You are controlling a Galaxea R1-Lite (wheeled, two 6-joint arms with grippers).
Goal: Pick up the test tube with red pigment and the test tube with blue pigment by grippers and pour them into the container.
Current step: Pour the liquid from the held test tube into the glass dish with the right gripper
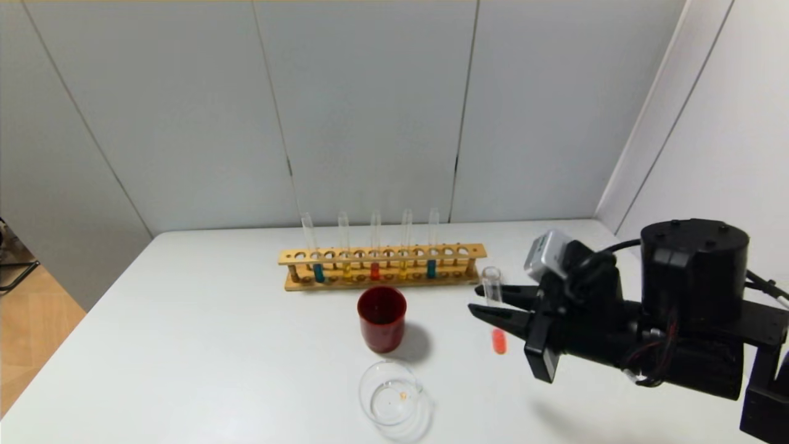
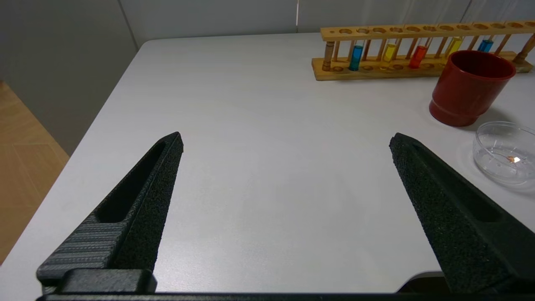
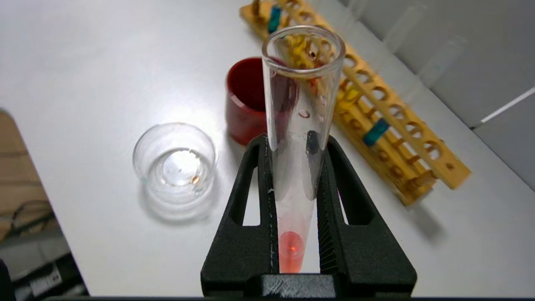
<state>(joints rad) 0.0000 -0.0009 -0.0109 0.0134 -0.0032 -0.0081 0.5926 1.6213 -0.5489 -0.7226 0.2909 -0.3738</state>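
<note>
The test tube with red pigment hangs upright above the white table, clamped between the fingers of the right gripper, a little orange-red liquid pooled at its rounded base; it is held to the right of the dark red cup and well apart from the container, the low clear cup nearest the robot; in the right wrist view the black fingers press both sides of the glass. A test tube with blue pigment stands in the wooden rack at the back, among yellow tubes. The left gripper hovers over bare table to the left, its jaws spread wide with nothing between them.
</note>
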